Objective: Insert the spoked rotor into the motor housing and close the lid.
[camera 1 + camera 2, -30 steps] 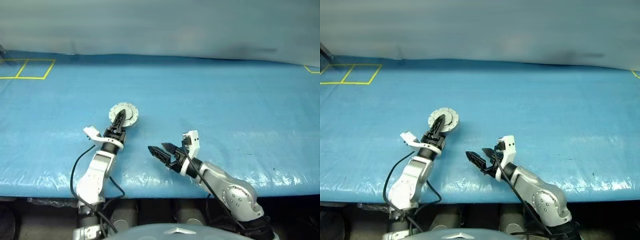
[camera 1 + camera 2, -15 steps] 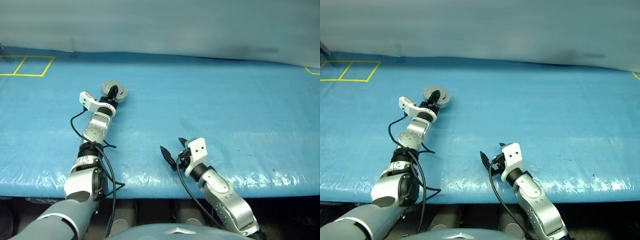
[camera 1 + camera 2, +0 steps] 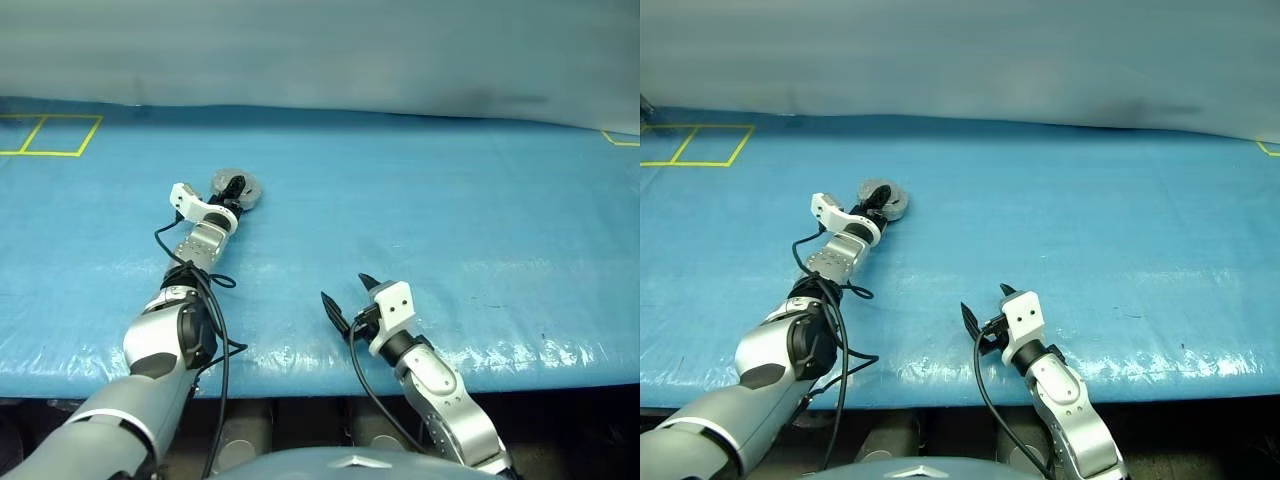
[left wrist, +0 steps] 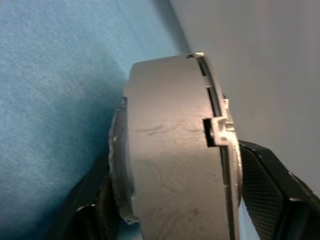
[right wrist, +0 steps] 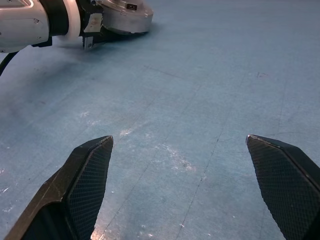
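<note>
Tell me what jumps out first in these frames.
The left arm stretched far out over the blue table cover, its left gripper at the round silver-grey motor housing; in the left wrist view the housing sits between both fingers. Nearer the table's front edge, the right gripper hangs wide open, holding nothing.

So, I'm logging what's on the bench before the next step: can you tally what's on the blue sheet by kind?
Round silver-grey metal motor housing: 1
Black two-finger grippers, the left gripper and the right gripper: 2
Yellow tape markings, one far left and one far right: 2
Total: 5
</note>
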Controlling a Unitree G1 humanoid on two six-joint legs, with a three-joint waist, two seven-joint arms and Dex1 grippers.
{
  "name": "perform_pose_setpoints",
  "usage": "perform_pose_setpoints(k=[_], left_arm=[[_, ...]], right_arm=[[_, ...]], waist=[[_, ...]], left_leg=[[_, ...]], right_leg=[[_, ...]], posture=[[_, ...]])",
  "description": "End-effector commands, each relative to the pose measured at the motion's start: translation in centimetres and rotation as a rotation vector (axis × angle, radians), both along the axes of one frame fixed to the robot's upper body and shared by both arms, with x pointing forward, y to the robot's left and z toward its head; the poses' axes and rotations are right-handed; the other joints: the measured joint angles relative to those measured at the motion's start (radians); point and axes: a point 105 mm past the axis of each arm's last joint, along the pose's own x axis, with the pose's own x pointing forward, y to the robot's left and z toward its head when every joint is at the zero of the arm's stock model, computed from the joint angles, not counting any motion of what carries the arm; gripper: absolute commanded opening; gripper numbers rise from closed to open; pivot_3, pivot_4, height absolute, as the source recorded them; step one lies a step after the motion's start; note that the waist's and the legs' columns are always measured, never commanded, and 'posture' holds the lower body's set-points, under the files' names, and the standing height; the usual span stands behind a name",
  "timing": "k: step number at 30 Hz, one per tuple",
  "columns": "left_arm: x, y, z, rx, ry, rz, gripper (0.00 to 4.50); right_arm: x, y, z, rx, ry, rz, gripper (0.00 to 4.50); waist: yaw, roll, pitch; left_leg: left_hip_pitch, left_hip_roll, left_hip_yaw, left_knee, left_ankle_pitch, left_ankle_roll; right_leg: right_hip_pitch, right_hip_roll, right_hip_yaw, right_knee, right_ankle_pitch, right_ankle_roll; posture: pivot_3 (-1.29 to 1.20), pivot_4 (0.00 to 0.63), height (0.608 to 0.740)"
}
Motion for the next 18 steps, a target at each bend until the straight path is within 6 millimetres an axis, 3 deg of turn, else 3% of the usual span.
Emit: perform_pose_setpoints(k=[1, 5, 9, 15, 18], left_arm=[[-0.7, 1.2, -1.0, 0.034, 0.039, 0.031, 4.48], [-2.5, 1.9, -2.7, 0.054, 0.102, 0.048, 4.48], [-5.6, 2.0, -3.8, 0.064, 0.145, 0.046, 4.48], [-10.5, 1.5, -3.6, 0.094, 0.121, 0.004, 4.48], [-13.2, 0.7, -2.9, 0.329, 0.040, -0.097, 4.48]], right_arm=[[0.1, 0.3, 1.0, 0.014, -0.045, 0.011, 4.50], [0.1, 0.7, 0.9, 0.017, -0.039, 0.026, 4.50], [0.3, 0.9, 0.9, 0.017, -0.036, 0.042, 4.50], [0.3, 0.9, 0.7, 0.015, -0.026, 0.066, 4.50], [0.5, 0.4, 0.8, 0.013, -0.037, 0.057, 4.50]], waist=[[-0.005, 0.000, 0.000], [-0.017, 0.001, -0.002], [-0.024, 0.004, -0.006], [-0.018, 0.005, -0.008], [-0.016, 0.005, -0.008]], left_leg=[[0.001, 0.000, 0.000, 0.000, 0.000, 0.000], [0.005, 0.001, 0.003, 0.000, 0.000, 0.000], [0.008, 0.001, 0.005, 0.000, 0.000, -0.001], [0.019, 0.001, 0.005, 0.000, -0.001, -0.001], [0.019, 0.001, 0.005, 0.000, -0.003, -0.005]], right_leg=[[0.000, 0.000, 0.000, 0.001, 0.000, 0.000], [0.000, 0.000, 0.004, 0.007, -0.001, -0.001], [0.002, 0.000, 0.005, 0.008, -0.001, -0.002], [0.014, -0.001, 0.005, 0.007, -0.006, -0.009], [0.014, -0.001, 0.005, 0.008, -0.006, -0.010]], posture=[[0.00, 0.150, 0.740], [0.00, 0.150, 0.740], [0.00, 0.150, 0.740], [0.00, 0.150, 0.740], [0.00, 0.150, 0.740]])
